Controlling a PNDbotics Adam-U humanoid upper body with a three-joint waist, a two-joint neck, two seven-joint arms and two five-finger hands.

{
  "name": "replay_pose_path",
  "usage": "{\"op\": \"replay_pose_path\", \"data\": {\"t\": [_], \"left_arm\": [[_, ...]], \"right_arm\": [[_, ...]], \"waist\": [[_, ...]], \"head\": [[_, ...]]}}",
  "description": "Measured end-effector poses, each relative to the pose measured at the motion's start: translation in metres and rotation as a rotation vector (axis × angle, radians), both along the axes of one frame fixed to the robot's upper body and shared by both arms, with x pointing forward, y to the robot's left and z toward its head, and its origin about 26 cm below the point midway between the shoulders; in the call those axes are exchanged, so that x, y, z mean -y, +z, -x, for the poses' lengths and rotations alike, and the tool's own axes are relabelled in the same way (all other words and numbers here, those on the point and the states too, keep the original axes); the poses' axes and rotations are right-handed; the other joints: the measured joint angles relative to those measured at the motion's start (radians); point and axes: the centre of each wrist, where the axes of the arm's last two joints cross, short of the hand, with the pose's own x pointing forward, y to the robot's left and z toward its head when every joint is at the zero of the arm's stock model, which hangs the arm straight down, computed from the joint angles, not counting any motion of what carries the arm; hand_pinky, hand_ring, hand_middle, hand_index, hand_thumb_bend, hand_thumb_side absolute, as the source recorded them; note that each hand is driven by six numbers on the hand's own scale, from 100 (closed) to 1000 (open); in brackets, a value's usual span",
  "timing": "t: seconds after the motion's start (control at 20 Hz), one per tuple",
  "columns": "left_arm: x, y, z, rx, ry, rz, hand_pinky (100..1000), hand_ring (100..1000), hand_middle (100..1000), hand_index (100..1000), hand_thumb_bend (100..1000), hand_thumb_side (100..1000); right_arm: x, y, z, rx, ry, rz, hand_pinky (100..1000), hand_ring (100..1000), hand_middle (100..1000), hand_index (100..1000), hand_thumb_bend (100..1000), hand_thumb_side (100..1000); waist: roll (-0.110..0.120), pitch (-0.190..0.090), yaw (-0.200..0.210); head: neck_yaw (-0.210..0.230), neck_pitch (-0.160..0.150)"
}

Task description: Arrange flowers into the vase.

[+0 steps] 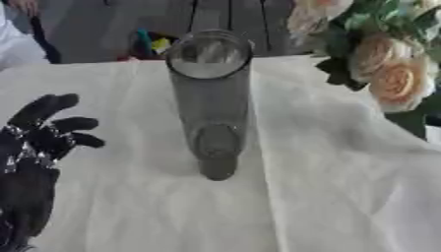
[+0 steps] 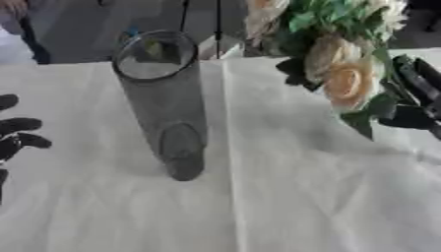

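Standing upright mid-desk [image 1: 344,197], the clear glass vase [image 1: 209,103] is empty. At two o'clock from it, the right hand [image 2: 413,93] clasps a peach-and-cream flowers bunch [image 2: 344,74]; at eight o'clock the left hand [image 1: 39,138] rests released, fingers spread.

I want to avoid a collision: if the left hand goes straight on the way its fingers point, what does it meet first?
Probably the vase. The left hand points its fingers up and right toward it, over bare tablecloth; depth is unclear.
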Motion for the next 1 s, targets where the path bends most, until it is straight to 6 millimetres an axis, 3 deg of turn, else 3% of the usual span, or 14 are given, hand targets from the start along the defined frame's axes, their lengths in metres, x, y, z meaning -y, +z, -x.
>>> {"op": "replay_pose_path", "data": {"t": [0.4,0.6,1.0], "left_arm": [[-0.003,0.001,0.0,-0.005,0.0,-0.006,634,742,826,907,153,1000],[-0.004,0.001,0.0,-0.009,-0.003,-0.007,634,742,826,907,154,1000],[-0.006,-0.001,0.0,-0.021,-0.008,-0.014,634,742,826,907,153,1000]], "right_arm": [[-0.024,0.055,0.014,-0.056,0.09,-0.167,100,100,100,100,100,515],[-0.035,0.074,0.017,-0.106,0.149,-0.244,100,100,100,100,100,529],[-0.049,0.102,0.023,-0.215,0.28,-0.392,100,100,100,100,100,540]], "waist": [[-0.008,-0.028,0.01],[-0.025,-0.035,0.019],[-0.03,-0.048,0.011]], "head": [[0.01,0.01],[0.009,0.018],[0.004,0.028]]}}
